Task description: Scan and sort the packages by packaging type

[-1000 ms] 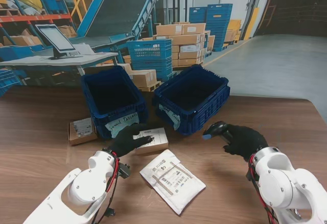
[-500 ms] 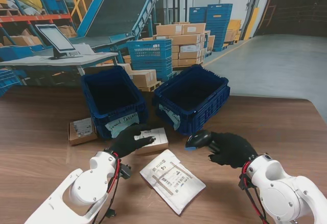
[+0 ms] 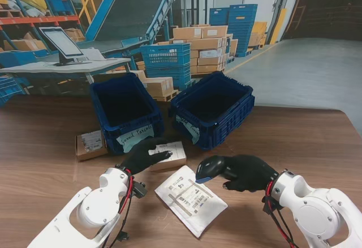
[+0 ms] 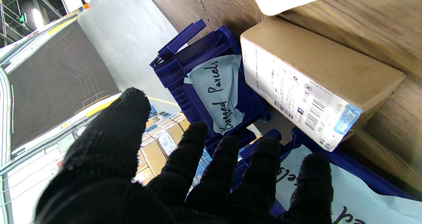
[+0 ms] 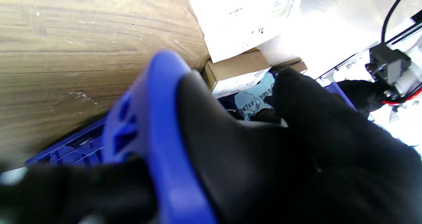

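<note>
On the wooden table, near me and between the two arms, lies the white bagged parcel, flat, label up, corner-on. Looks light and floppy (a judgement from the thin, slightly wrinkled film), likely slick on top; best pinched at a free edge or corner, or slid to the table edge, not pressed from above. Just behind it, slightly left, the small cardboard box, stiff and square-edged, printed label on the top face and a blue tag at one corner in the left wrist view; should take a grip across its two short sides without crushing.

Right hand wrapped around the black and blue scanner, nose aimed down over the bag's far corner. Left hand resting with fingers spread, holding nothing, fingertips at or on the box (contact not certain).

Farther off, two blue bins, paper signs taped on; one reads "Bagged Parcels". Another brown box well left.
</note>
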Motion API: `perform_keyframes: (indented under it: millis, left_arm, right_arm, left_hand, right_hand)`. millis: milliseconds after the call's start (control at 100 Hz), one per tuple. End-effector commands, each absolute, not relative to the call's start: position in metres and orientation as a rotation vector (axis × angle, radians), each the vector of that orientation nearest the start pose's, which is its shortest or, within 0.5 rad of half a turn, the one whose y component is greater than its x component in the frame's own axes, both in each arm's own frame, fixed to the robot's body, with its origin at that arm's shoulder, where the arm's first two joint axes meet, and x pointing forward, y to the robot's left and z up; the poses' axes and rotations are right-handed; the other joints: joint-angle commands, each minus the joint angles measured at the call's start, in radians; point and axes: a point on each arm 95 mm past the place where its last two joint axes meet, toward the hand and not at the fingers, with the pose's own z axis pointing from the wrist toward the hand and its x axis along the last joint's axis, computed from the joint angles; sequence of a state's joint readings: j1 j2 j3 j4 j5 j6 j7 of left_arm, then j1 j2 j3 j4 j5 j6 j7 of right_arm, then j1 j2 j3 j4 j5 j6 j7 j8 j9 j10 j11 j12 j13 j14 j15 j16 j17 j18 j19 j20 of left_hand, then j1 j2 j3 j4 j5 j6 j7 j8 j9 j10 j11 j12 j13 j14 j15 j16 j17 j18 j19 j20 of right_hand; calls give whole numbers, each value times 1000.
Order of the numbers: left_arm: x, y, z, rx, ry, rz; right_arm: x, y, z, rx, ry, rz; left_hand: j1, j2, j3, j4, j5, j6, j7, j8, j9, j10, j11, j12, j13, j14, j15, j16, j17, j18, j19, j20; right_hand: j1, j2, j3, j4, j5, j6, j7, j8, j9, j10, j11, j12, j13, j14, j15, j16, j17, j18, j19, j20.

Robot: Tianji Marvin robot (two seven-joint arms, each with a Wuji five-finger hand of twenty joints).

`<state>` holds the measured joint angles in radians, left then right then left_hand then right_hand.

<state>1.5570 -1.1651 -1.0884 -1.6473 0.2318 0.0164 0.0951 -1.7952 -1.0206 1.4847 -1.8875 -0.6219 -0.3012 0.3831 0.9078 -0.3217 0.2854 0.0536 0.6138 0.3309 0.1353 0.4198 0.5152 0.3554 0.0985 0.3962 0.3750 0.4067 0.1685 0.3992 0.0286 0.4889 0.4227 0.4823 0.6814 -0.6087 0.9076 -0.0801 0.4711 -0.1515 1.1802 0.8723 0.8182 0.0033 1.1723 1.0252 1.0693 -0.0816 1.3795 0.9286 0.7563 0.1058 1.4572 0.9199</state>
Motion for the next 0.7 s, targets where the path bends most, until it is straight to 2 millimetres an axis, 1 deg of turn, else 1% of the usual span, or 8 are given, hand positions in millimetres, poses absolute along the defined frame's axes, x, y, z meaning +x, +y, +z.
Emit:
perform_keyframes:
  millis: [0,190,340,690]
  left_arm:
    - [385,-71,-320,-1928,1057,-2058]
    - [385,-71,-320,-1927,1056,-2060]
    - [384,-72,-321,-1926,1058,-2062]
    - [384,-71,-320,-1919,1057,-2064]
  right_arm:
    - [342,-27,-281,1368,1812,1741]
    - [340,-24,-288,1318,1892,1737]
    - [341,-20,-298,1272,1949,1725]
    - [348,-13,-316,1236,2030,1730]
  left_hand:
    - [-6,20,-17,19,-11,11,-13,-14,-11,2,-12,-2,-23,8,-14,-9,-2,-27,2,1]
    - [-6,20,-17,19,-10,11,-13,-14,-12,2,-13,-3,-23,8,-14,-9,-1,-27,2,1]
    - [-5,21,-16,19,-10,11,-12,-14,-12,2,-13,-3,-23,7,-14,-9,-2,-28,2,1]
    - [-5,20,-17,19,-9,12,-12,-14,-10,2,-12,-3,-22,9,-13,-9,-1,-27,3,0]
  right_hand:
    - [52,16,75,-2,11,-88,14,6,6,-7,40,21,43,-90,79,36,-4,4,-2,11]
    - [53,16,73,-1,12,-90,13,7,5,-8,38,23,42,-88,76,39,-9,4,-7,14]
    - [53,16,72,-1,13,-93,11,8,4,-9,37,24,41,-89,74,42,-11,4,-12,17]
    - [54,17,71,0,14,-93,10,9,5,-9,36,26,39,-89,71,45,-13,2,-16,21]
